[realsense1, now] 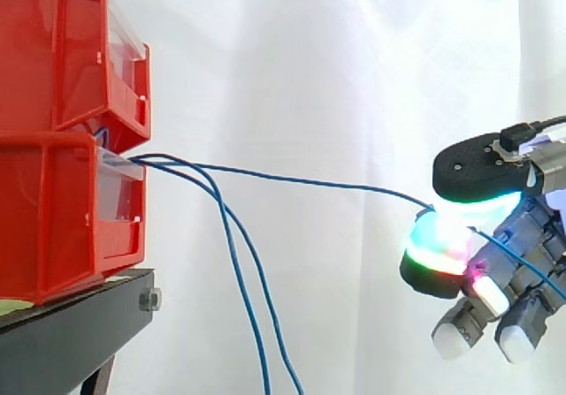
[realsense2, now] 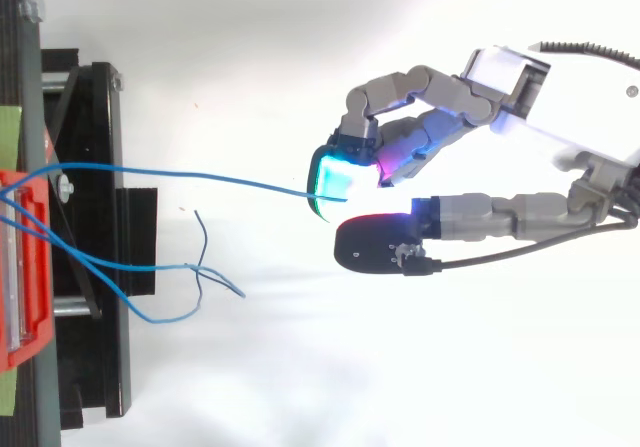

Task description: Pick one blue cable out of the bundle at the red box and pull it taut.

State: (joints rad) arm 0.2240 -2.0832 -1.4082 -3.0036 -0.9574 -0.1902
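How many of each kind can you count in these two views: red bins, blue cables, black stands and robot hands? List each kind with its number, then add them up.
Red bins: 2
Blue cables: 3, one of them pinched in the hand
Black stand: 1
Hand: 1
Total: 7

Glossy red plastic bins [realsense1: 53,209], clear plastic fronts [realsense1: 119,196]; matt black metal stand [realsense1: 71,333]; smooth blue cable [realsense1: 292,180]; white cloth curtain [realsense1: 354,59]; matt grey fingers [realsense2: 392,89].
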